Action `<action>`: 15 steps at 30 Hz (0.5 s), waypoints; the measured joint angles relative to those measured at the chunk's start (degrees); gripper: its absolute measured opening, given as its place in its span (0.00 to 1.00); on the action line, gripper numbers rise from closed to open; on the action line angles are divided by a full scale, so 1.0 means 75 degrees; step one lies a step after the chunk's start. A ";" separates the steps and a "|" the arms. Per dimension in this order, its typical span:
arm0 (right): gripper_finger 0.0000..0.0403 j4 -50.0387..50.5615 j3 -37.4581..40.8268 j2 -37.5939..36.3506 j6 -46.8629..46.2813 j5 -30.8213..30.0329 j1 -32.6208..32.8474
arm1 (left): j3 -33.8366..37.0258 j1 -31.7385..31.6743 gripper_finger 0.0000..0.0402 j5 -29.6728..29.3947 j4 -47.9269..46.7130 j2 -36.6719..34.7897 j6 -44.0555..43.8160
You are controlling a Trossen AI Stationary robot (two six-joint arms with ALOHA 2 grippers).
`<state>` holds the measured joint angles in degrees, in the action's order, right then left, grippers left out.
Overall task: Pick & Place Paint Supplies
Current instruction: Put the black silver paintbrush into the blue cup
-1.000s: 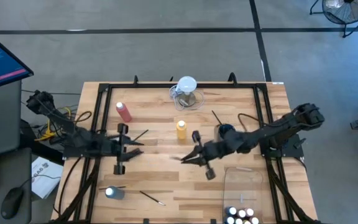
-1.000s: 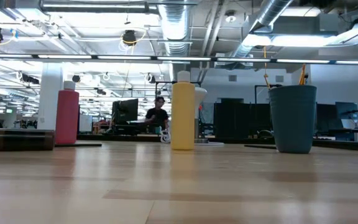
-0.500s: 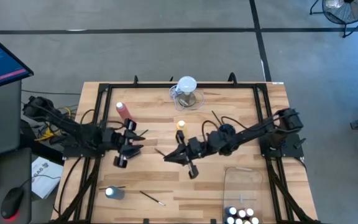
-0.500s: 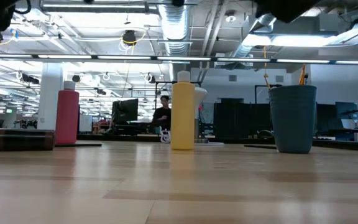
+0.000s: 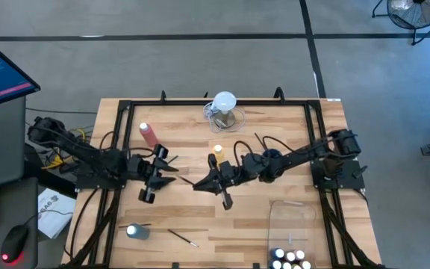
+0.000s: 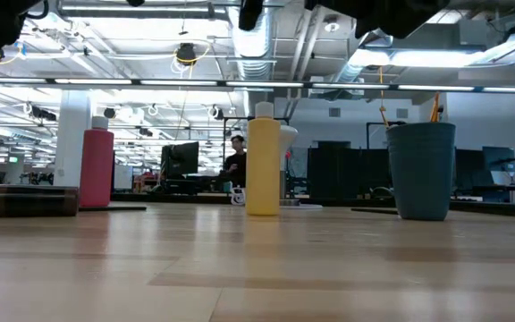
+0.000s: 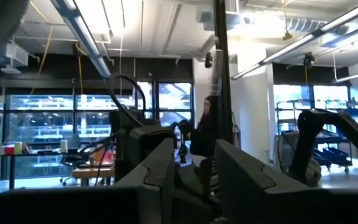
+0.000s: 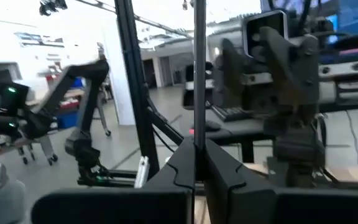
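Right hand [image 5: 198,184] shifted leftward, clamping paintbrush [image 8: 199,74], left hand [image 5: 169,169] part open, no legible labels.

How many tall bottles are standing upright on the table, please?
2: the pink bottle toward the left side of the table, and the yellow bottle near its middle. The arms may hide more.

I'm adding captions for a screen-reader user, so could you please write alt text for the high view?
Two dark robot arms meet over a wooden table, only the right gripper holding a thin dark paintbrush. Around them stand a pink-red bottle, a yellow bottle and a clear jug.
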<state>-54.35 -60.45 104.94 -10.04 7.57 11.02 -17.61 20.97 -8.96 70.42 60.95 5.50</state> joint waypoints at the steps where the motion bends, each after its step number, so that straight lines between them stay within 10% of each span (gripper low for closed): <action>1: 0.01 0.0062 0.0000 0.0000 0.0025 -0.0005 -0.0013 | 0.0000 -0.0041 0.23 0.0006 -0.0080 0.0000 -0.0025; 15: 0.01 0.0050 0.0000 -0.0002 0.0317 -0.0144 -0.0032 | -0.0010 -0.0593 0.23 0.1045 -0.0310 0.0416 -0.0326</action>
<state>-53.97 -60.45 104.92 -7.67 6.50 10.79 -17.68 16.53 -1.13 68.10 64.07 3.06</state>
